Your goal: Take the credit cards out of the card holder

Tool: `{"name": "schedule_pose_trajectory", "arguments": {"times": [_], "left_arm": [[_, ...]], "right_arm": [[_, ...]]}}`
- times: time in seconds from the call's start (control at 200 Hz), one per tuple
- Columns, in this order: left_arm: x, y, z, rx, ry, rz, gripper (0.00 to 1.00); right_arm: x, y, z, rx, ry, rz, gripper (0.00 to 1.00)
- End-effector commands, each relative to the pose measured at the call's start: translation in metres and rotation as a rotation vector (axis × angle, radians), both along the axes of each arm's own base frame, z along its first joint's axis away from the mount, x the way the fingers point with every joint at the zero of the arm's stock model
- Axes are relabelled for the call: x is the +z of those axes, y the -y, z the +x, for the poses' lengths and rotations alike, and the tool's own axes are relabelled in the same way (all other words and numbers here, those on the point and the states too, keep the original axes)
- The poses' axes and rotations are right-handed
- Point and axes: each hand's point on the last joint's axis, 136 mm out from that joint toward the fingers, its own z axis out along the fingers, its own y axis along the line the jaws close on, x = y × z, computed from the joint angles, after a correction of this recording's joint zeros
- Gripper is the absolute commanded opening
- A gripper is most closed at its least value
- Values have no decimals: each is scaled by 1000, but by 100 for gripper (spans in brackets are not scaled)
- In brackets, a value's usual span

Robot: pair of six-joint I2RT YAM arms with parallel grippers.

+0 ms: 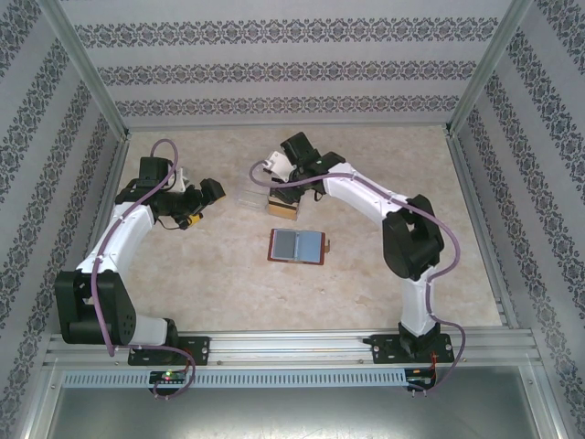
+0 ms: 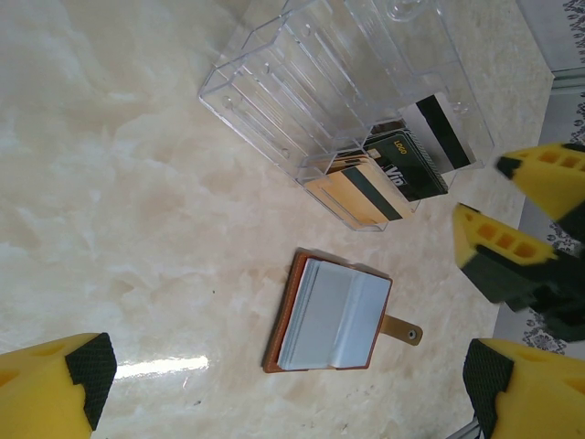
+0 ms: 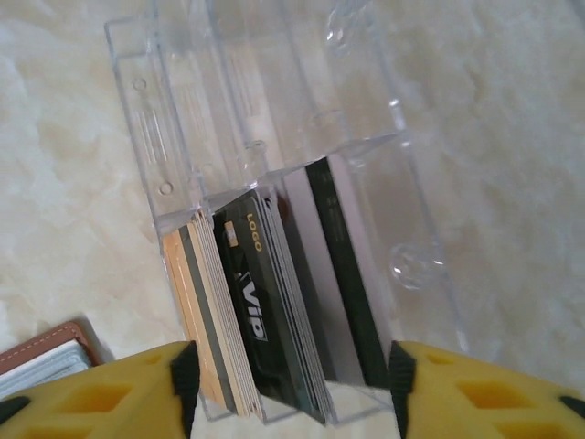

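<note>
While the right tool (image 1: 277,186) hangs over the clear box (image 1: 259,199) at the far middle of the worktop (image 1: 183,283), the overhead view puts the brown card holder (image 1: 272,247) nearer the arm bases, well apart from both tools. The left tool (image 1: 201,207) sits off to the left. One risk is reaching for the wrong thing: cards stand in the box, yet the ones to take lie in the holder.

From the left wrist, the left tool (image 2: 288,370) is spread as wide as it goes and has hold of nothing. Below it the holder (image 2: 281,315) lies open with pale grey plastic sleeves inside. They look slick and tight, so a pinch from above may drag the light holder along or lift several sleeves at once. The right tool (image 2: 516,206) stands beside the box (image 2: 302,82), its fingers apart.

From the right wrist, the right tool (image 3: 292,375) is partly open and grips nothing. Its fingers straddle the box end where a black card (image 3: 251,293) and tan cards (image 3: 196,302) lean. If the tool lifts off crooked, a finger could catch the clear wall (image 3: 430,265) and tip or shove the box, spilling them. A corner of the holder (image 3: 41,352) lies near the box.
</note>
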Motion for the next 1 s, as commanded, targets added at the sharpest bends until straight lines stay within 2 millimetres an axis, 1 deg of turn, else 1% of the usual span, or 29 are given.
{"name": "schedule_pose_trajectory", "arguments": {"times": [0.0, 0.075, 0.15, 0.245, 0.3, 0.365, 0.51, 0.599, 0.674, 0.729, 0.774, 0.844, 0.949, 0.994], "left_arm": [[-2, -1, -1, -2, -9, -18, 100], [1, 1, 0, -4, 1, -32, 100], [1, 3, 0, -5, 3, -42, 100], [-1, 7, 0, -9, 1, -44, 100], [-3, 11, 0, -14, 0, -45, 100], [-5, 16, 0, -22, -2, -47, 100], [-13, 27, 0, -37, -22, -45, 100], [-17, 34, 2, -48, -31, -52, 100], [-20, 40, 3, -59, -37, -50, 100], [-22, 44, 3, -69, -43, -50, 100], [-25, 48, 3, -77, -52, -50, 100], [-29, 53, 3, -85, -58, -50, 100], [-34, 60, 3, -100, -70, -52, 100], [-36, 64, 4, -107, -74, -51, 100]], "right_arm": [[54, 15, -11, -213, 25, 146, 64], [63, 25, -25, -314, 3, 214, 69], [66, 37, -41, -418, -40, 273, 71], [62, 45, -64, -545, -120, 386, 74], [52, 48, -75, -630, -177, 443, 74], [36, 47, -90, -706, -244, 484, 74], [-6, 37, -117, -814, -345, 469, 73], [-30, 32, -124, -855, -379, 433, 73], [-48, 31, -126, -880, -388, 387, 70], [-55, 29, -127, -886, -387, 360, 67], [-59, 26, -126, -872, -374, 347, 67], [-66, 25, -125, -874, -362, 303, 67], [-84, 28, -126, -892, -372, 239, 65], [-89, 27, -126, -895, -379, 230, 65]]}}
